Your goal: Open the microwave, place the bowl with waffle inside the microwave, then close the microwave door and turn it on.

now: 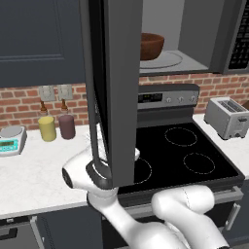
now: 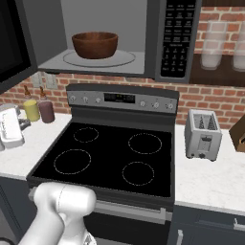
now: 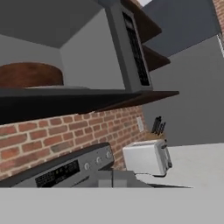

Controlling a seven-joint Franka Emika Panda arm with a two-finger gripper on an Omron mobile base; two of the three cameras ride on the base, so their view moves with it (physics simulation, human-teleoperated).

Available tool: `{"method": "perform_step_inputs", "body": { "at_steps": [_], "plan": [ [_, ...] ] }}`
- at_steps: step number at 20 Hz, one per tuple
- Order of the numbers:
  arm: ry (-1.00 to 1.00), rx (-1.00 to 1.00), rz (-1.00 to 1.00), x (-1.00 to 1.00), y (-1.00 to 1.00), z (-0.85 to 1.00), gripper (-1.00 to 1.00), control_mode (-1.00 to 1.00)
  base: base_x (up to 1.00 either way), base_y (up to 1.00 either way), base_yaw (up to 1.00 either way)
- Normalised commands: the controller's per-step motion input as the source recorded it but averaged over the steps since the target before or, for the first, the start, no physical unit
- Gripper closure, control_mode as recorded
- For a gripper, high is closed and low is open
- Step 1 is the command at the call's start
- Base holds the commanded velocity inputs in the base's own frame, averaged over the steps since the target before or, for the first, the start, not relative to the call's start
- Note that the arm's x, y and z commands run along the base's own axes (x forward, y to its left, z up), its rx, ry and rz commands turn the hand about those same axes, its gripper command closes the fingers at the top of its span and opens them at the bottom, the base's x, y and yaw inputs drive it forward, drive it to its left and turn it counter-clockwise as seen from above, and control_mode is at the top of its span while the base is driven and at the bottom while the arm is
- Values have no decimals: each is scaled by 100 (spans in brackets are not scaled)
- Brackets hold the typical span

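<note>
A: The bowl (image 2: 94, 45) already sits on the turntable inside the microwave (image 2: 158, 43), toward the cavity's left half, so I'd judge closing the microwave door (image 1: 116, 87) is the step in hand.

B: How to do it well?

A: The door stands swung wide, edge-on in the left base view, over the stove's (image 2: 110, 155) front left corner. Push on its outer face near the free edge, following the hinge arc, and keep the arm clear of the gap as it shuts.

B: And the end effector?

A: Its fingers are fully together with nothing between them. It sits low behind the door, so its contact with the panel can't be made out.

B: The waffle?

A: Hidden below the bowl's rim; I can't confirm it. The keypad's (image 2: 174, 38) buttons are too small to read.
</note>
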Motion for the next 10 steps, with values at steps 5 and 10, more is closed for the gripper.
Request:
{"method": "perform_step_inputs", "body": {
  "at_steps": [5,10],
  "plan": [
    [-25,-8,0,0,75,0,100,-100,0,0,0],
    [-30,-6,0,0,71,0,100,-100,0,0,0]
  ]
}}
